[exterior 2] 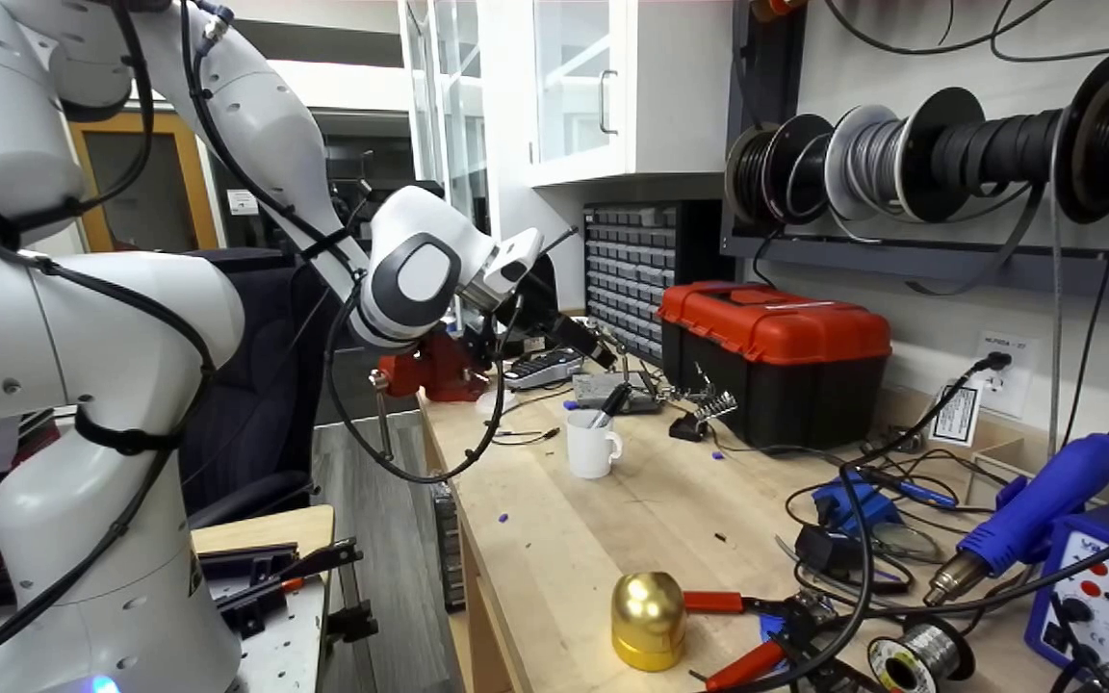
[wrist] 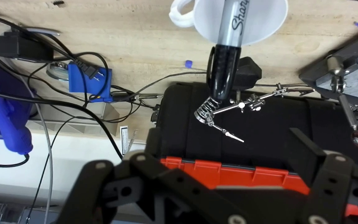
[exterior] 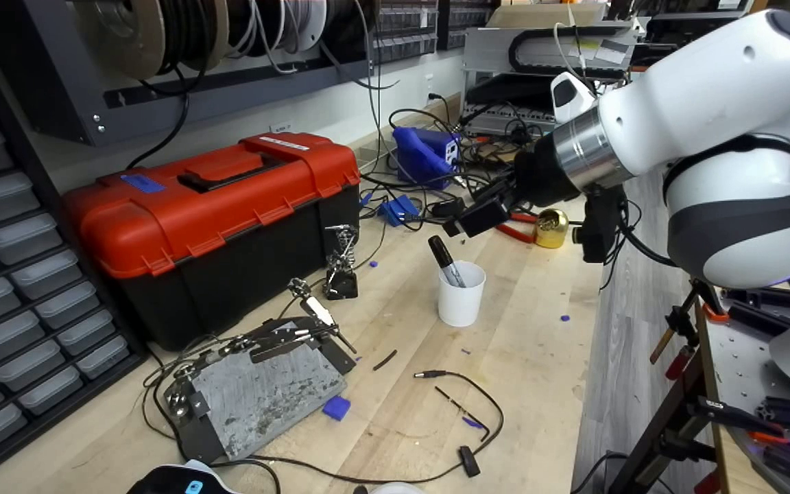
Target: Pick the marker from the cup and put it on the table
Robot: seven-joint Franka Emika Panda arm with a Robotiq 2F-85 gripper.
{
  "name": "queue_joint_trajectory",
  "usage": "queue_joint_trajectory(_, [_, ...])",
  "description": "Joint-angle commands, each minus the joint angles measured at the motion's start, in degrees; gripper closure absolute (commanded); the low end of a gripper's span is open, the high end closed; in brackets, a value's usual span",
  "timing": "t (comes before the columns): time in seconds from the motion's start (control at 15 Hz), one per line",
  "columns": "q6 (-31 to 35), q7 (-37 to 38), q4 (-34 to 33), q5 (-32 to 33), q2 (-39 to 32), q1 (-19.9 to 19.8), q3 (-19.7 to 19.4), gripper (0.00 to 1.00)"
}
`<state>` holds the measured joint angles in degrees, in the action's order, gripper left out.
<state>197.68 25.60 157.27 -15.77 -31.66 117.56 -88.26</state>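
Note:
The marker, with a black cap and grey barrel, leans in the white cup, cap end up, in both exterior views (exterior: 442, 254) (exterior 2: 616, 398). It also shows large in the wrist view (wrist: 225, 68). The cup (exterior: 460, 306) (exterior 2: 590, 454) (wrist: 261, 23) stands upright on the wooden table (exterior: 532, 384) (exterior 2: 554, 529) (wrist: 135, 46) and has a handle. My gripper (exterior: 460, 225) (exterior 2: 603, 352) (wrist: 228, 146) is above the cup and tilted, apart from the marker. In the wrist view its fingers are wide apart with nothing between them.
A red and black toolbox (exterior: 230, 219) (exterior 2: 774, 361) stands along the wall side. A helping-hand stand (exterior: 341, 264) and a grey plate with clips (exterior: 265, 391) lie near it. A gold tip cleaner (exterior: 551, 229) (exterior 2: 648, 621), red-handled pliers (exterior 2: 752, 664) and cables sit on the table.

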Motion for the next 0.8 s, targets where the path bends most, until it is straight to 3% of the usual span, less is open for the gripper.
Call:
queue_joint_trajectory(0.0, [-1.1,-7.5,-2.3,-1.9,6.5,-2.8,-0.1,0.0])
queue_joint_trajectory(0.4, [-8.5,-13.9,-7.5,-0.3,12.1,-5.3,-3.0,0.0])
queue_joint_trajectory(0.73, [-18.7,-14.9,-12.5,3.1,13.9,-4.5,-7.2,0.0])
